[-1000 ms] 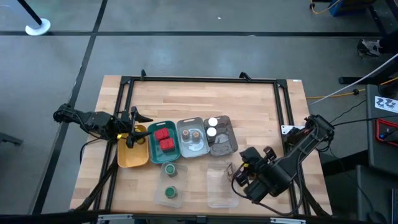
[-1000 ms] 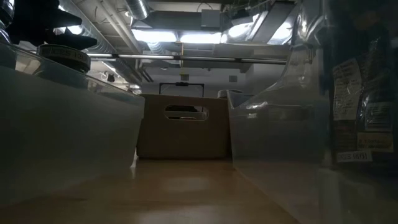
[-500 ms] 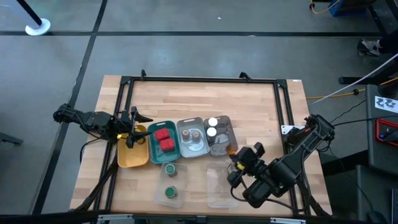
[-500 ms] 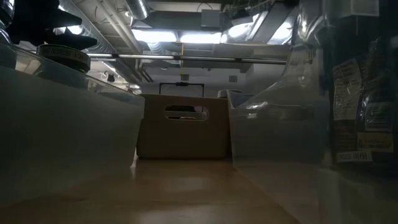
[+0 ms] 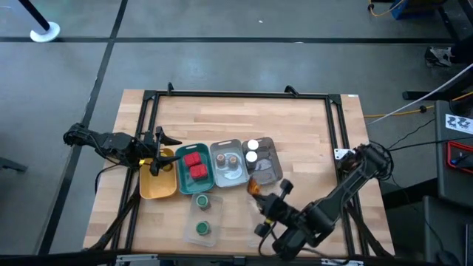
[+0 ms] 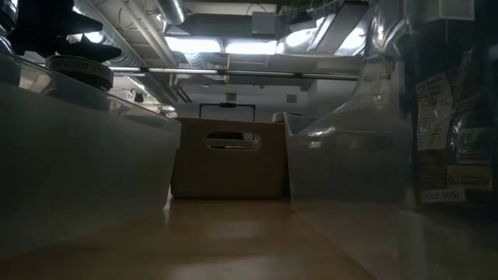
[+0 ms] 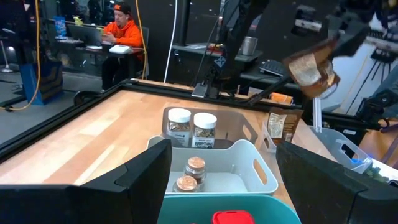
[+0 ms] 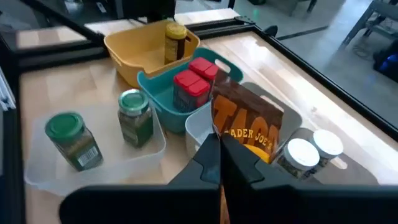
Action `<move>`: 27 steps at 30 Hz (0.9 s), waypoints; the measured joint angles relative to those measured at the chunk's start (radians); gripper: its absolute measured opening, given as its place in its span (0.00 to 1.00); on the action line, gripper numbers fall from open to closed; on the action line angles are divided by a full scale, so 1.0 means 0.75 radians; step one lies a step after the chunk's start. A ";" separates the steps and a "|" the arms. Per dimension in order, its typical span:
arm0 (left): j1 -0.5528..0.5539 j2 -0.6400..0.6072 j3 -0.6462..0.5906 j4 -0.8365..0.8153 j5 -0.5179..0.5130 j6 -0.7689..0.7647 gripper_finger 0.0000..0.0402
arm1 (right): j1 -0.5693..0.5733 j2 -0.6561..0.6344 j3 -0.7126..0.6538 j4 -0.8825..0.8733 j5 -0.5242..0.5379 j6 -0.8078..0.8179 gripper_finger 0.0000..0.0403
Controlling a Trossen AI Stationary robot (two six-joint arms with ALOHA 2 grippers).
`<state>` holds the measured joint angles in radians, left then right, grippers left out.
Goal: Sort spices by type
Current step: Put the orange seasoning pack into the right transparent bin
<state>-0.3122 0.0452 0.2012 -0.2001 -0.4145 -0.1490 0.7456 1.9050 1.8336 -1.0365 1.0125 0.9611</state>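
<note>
The pale slatted wooden surface (image 5: pixel 295 125) carries a row of four trays: a yellow plastic tray (image 5: pixel 151 188) holding a yellow-labelled jar (image 8: pixel 175 41), a teal tray (image 5: pixel 182 171) with two red boxes (image 5: pixel 195 166), a light grey tray (image 5: pixel 220 155) with two brown-capped jars (image 7: pixel 191 173), and a darker grey tray (image 5: pixel 270 151) with two white-capped jars (image 5: pixel 252 151). In front of the row lies a clear plastic bin holding two green-capped jars (image 5: pixel 202 214); a second clear bin (image 5: pixel 259 214), with a pouch in it, stands beside it.

The step in hand looks like the delivery of a pouch. The right tool (image 5: pixel 255 191) is pinched fully shut on a flat brown and orange-red pouch (image 8: pixel 245 124), carried in the air just in front of the grey trays. The left tool (image 5: pixel 157 155) waits over the yellow tray with its fingers spread wide, holding nothing.

By my reading, the next move calls for swinging the pouch over the second clear bin, where its like already lies, lowering it in, and only then parting the fingers. A flat pouch may catch on the bin rim, so it should go in well inside the wall.
</note>
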 joint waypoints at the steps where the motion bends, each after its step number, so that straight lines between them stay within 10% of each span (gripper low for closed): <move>1: 0.000 0.000 0.000 0.001 0.000 0.000 0.68 | 0.000 0.020 0.000 0.001 0.000 0.000 0.00; 27: -0.001 0.000 0.000 0.000 0.000 0.004 0.68 | 0.000 0.446 -0.001 0.095 0.265 0.002 0.01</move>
<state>-0.3126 0.0452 0.2012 -0.2005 -0.4144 -0.1462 0.7456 2.2398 1.8328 -0.9651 1.2109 0.9623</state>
